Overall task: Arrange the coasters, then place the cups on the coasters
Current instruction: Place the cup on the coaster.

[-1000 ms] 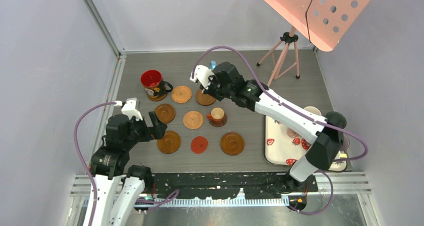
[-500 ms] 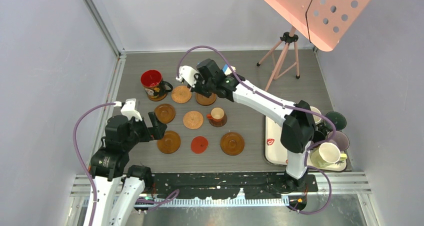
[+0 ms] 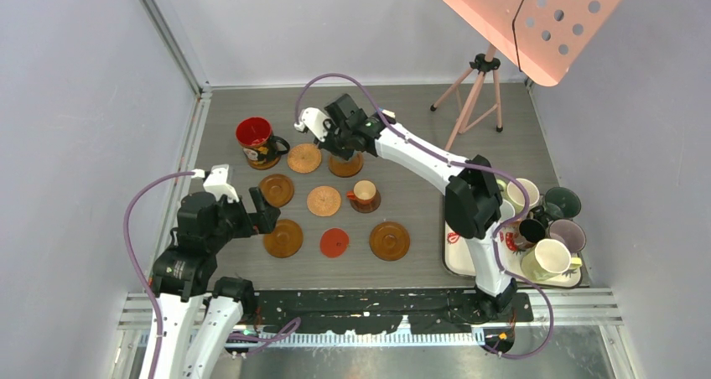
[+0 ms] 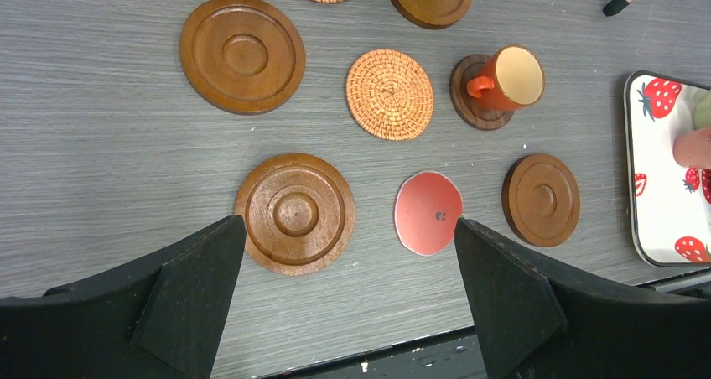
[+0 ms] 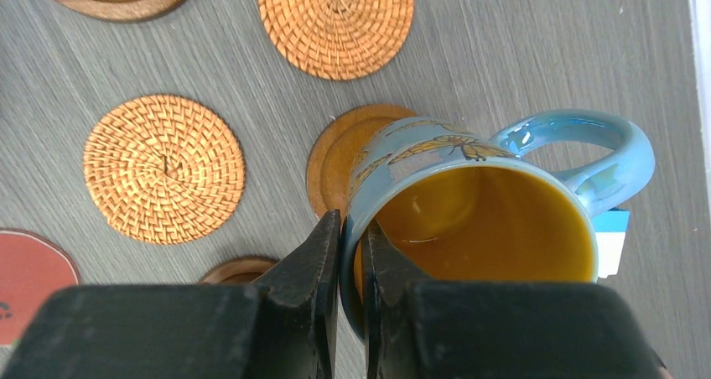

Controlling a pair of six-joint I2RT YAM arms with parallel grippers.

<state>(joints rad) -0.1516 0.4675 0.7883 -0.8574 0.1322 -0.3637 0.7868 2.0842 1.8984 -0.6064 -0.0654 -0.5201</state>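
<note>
Right hand (image 5: pixel 350 228) pinches the rim of the blue mug (image 5: pixel 469 220), one finger inside and one outside, and has swung left along the back row over the last second. The mug now hangs tilted over a plain wooden coaster (image 5: pixel 331 157); whether they touch I cannot tell. Lowering looks next. Left hand (image 4: pixel 349 228) hovers spread above the near coasters (image 4: pixel 295 214).

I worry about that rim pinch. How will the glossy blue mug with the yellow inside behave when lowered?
The glossy blue mug with yellow inside looks glazed, so probably slippery. The right gripper pinches only one wall at its rim, so it may swing or tilt. Likely ceramic: a knock could chip it.
</note>
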